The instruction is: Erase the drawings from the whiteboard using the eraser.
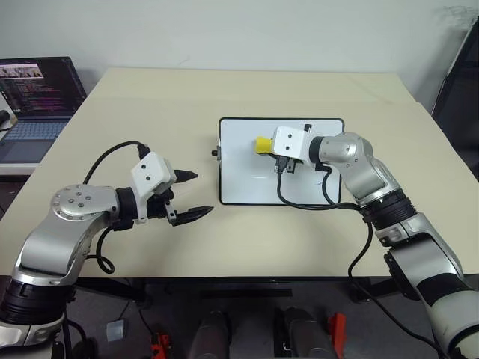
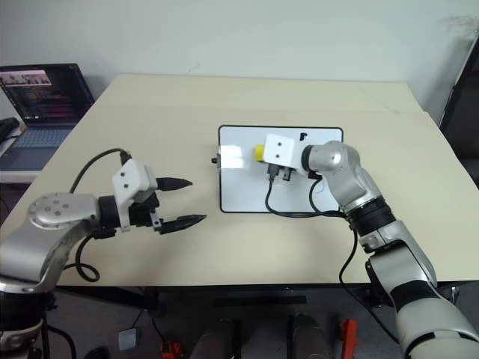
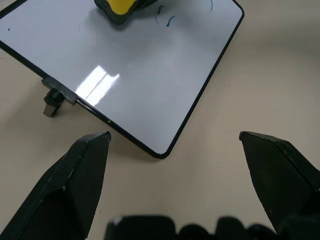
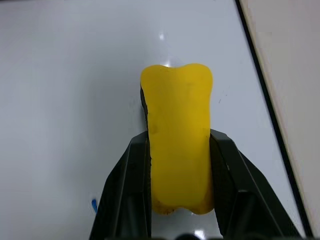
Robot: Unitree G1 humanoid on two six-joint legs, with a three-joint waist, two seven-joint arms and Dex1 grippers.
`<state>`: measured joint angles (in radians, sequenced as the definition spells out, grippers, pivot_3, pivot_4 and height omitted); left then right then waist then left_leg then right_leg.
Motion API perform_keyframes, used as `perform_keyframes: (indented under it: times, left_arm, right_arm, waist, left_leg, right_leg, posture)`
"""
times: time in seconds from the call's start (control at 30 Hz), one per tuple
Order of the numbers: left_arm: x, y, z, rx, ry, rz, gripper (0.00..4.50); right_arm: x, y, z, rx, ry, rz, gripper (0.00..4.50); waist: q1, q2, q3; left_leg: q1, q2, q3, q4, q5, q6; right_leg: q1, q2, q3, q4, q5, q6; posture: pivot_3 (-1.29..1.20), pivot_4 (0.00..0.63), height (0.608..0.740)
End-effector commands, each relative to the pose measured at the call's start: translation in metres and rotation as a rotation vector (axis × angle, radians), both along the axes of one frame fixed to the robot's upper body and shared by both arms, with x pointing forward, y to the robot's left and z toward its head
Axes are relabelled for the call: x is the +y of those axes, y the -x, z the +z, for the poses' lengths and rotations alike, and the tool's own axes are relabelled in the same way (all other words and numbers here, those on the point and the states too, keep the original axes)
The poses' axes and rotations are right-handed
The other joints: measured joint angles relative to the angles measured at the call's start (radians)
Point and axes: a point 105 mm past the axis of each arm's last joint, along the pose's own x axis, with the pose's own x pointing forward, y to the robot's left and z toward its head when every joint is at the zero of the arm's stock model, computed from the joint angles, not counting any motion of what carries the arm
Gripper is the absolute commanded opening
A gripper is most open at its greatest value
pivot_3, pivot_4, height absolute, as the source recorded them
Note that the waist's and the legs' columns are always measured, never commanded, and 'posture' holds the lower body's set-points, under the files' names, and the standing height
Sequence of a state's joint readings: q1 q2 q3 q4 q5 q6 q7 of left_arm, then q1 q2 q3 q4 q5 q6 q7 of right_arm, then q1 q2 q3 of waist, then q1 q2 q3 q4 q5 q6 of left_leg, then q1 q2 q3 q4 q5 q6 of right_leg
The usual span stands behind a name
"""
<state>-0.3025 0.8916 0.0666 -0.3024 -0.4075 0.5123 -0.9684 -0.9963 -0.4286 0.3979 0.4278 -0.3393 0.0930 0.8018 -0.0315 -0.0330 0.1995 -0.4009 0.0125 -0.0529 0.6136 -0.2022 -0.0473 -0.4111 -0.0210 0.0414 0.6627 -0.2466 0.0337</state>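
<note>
**A:** Right, where do you stand? Your right gripper (image 4: 177, 165) has its jaws clenched on the eraser (image 4: 178, 135); the yellow block juts out past the fingertips, over the far-left part of the whiteboard (image 1: 243, 179), which lies flat in the middle of the bench (image 1: 150, 97).

**B:** And the other arm?

**A:** Your left gripper (image 1: 188, 196) hangs over the bench just left of the board's near-left corner, jaws spread wide and grasping nothing; it is not touching the frame.

**B:** What's left to wipe?

**A:** A few faint blue strokes (image 3: 167, 15) show just beside the eraser; so the job is not done, I'd judge.

**B:** What could bite you?

**A:** Nothing pins the board; press hard and it may skate across the bench, or the arm's dangling cable (image 1: 299, 202) may drag on it; tilt the wrist and only an edge of the block would wipe, leaving streaks.
</note>
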Motion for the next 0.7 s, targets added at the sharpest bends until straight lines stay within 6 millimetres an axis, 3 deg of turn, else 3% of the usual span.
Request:
perform_keyframes:
  times: [0.03,0.37,0.5,0.7]
  left_arm:
    - [0.002,0.002,0.008,-0.044,-0.008,0.005,4.50]
    - [0.002,0.004,0.007,-0.045,-0.007,0.012,4.50]
    - [0.000,0.002,0.007,-0.045,-0.003,0.007,4.50]
    - [-0.002,0.000,0.007,-0.044,-0.002,-0.002,4.50]
  right_arm:
    - [-0.002,-0.002,0.010,-0.056,0.066,0.000,1.14]
    - [-0.023,0.002,-0.019,-0.008,0.274,-0.032,1.14]
    - [-0.042,0.002,-0.033,0.026,0.330,-0.091,1.14]
    - [-0.076,0.001,-0.034,0.046,0.362,-0.178,1.14]
  waist:
    - [-0.002,0.000,0.000]
    - [-0.003,-0.001,-0.001]
    - [0.000,-0.002,-0.002]
    - [0.000,-0.002,-0.002]
  left_leg:
    - [0.000,0.000,0.000,0.000,0.000,0.000]
    - [0.003,0.001,0.000,0.001,0.000,0.000]
    - [0.003,0.001,-0.001,0.002,0.000,0.000]
    - [0.003,0.001,-0.001,0.009,0.000,0.000]
  right_leg:
    - [0.000,0.000,0.000,0.000,0.000,0.000]
    - [0.002,0.001,0.000,0.002,-0.001,0.001]
    - [0.003,0.001,0.000,0.002,-0.001,0.001]
    - [0.006,0.001,0.000,0.002,-0.001,0.006]
  posture:
    - [0.00,0.150,0.740]
    - [0.00,0.150,0.740]
    - [0.00,0.150,0.740]
    - [0.00,0.150,0.740]
